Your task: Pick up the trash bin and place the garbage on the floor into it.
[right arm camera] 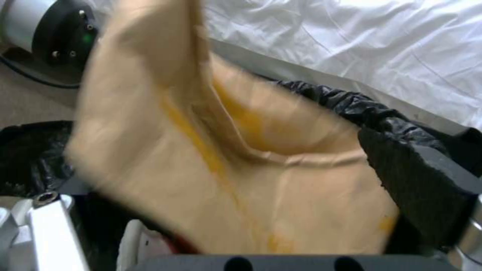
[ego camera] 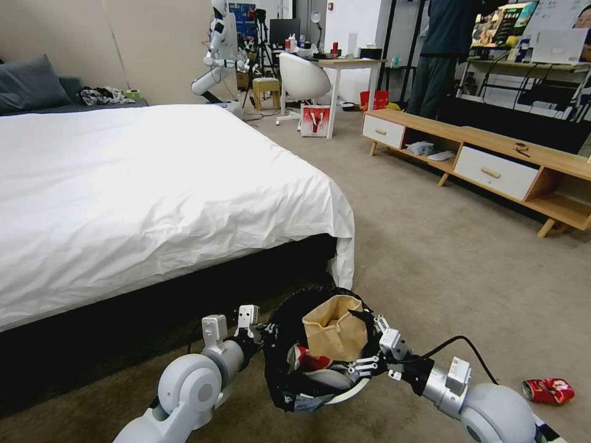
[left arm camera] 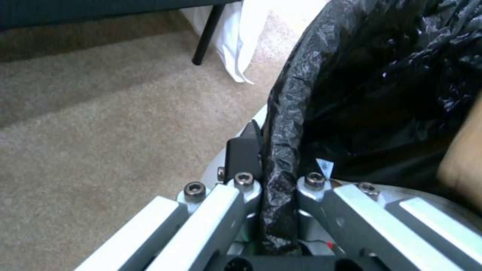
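Note:
The trash bin [ego camera: 278, 369], white with a black bag over its rim, hangs just above the floor [ego camera: 462, 258] between my two arms. My left gripper [ego camera: 261, 332] is shut on its rim; in the left wrist view the fingers [left arm camera: 246, 184] pinch the bagged rim [left arm camera: 291, 113]. A brown paper piece [ego camera: 335, 335] stands in the bin over a red wrapper [ego camera: 311, 360]. My right gripper [ego camera: 372, 347] is open at the bin's other side, and the brown paper [right arm camera: 251, 169] lies loose between its spread fingers [right arm camera: 417, 177]. A crushed red can [ego camera: 548, 390] lies on the carpet to my right.
The bed [ego camera: 154, 184] with a white sheet stands close on the left, its corner just beyond the bin. A low wooden cabinet [ego camera: 492, 160] runs along the right. Open carpet lies between them; a white chair [ego camera: 305, 77] and a desk stand far back.

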Robot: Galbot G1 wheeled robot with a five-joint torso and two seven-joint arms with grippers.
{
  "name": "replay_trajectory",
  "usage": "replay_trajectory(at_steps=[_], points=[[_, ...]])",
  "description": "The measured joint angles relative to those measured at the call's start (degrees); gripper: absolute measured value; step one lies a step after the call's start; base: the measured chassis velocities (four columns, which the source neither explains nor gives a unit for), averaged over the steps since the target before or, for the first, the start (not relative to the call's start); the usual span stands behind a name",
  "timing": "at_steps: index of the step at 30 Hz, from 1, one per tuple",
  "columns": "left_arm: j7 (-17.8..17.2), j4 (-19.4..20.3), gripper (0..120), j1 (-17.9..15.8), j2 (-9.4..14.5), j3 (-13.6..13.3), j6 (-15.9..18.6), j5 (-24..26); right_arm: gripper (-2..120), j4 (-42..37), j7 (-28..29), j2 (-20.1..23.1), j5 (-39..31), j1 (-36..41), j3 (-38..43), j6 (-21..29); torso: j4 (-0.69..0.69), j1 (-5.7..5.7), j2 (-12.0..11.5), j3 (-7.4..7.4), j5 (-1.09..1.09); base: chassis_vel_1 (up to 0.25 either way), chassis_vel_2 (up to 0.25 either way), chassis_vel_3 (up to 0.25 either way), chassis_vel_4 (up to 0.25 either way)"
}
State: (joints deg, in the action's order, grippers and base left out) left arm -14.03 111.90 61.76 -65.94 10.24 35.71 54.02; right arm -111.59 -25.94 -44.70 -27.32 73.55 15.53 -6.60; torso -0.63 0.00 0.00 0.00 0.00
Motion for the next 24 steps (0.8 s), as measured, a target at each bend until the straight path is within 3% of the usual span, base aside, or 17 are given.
replay_trajectory(at_steps=[5,9,12,14,15,17,24], points=[[-0.4,-0.3,2,-0.2,0.0,0.2,0.0,0.2,100,-0.1,0.9,1.3,-0.1,0.0,-0.3,0.5,0.0,0.0,0.0,0.0,0.0,0.0,0.0,0.0,0.0],[-0.4,-0.2,2,-0.1,-0.1,0.6,0.0,0.2,100,-1.6,1.1,3.3,-1.0,0.3,-0.4,4.6,0.0,0.0,0.0,0.0,0.0,0.0,0.0,0.0,0.0],[-0.4,0.0,2,0.3,0.0,0.8,0.0,0.2,100,-3.7,2.2,4.1,-3.2,0.2,-0.2,10.6,0.0,0.0,0.0,0.0,0.0,0.0,0.0,0.0,0.0],[-0.3,0.4,2,0.5,0.0,0.9,0.0,0.1,100,-6.2,2.4,4.3,-6.2,-0.4,0.5,17.4,0.0,0.0,0.0,0.0,0.0,0.0,0.0,0.0,0.0],[-0.3,0.4,2,0.5,0.0,0.9,0.0,0.1,100,-6.2,2.4,4.3,-6.2,-0.4,0.5,17.4,0.0,0.0,0.0,0.0,0.0,0.0,0.0,0.0,0.0],[-0.2,0.6,2,0.7,0.0,1.2,0.0,0.1,100,-8.9,2.5,4.4,-11.3,-1.2,1.4,25.8,0.0,0.0,0.0,0.0,-0.01,0.0,0.0,0.0,0.0],[0.3,0.9,2,1.3,0.2,1.9,0.0,-0.2,100,-11.3,2.9,3.8,-19.7,-2.2,2.2,34.1,0.01,0.0,0.0,0.0,-0.01,0.0,0.0,0.0,0.0]])
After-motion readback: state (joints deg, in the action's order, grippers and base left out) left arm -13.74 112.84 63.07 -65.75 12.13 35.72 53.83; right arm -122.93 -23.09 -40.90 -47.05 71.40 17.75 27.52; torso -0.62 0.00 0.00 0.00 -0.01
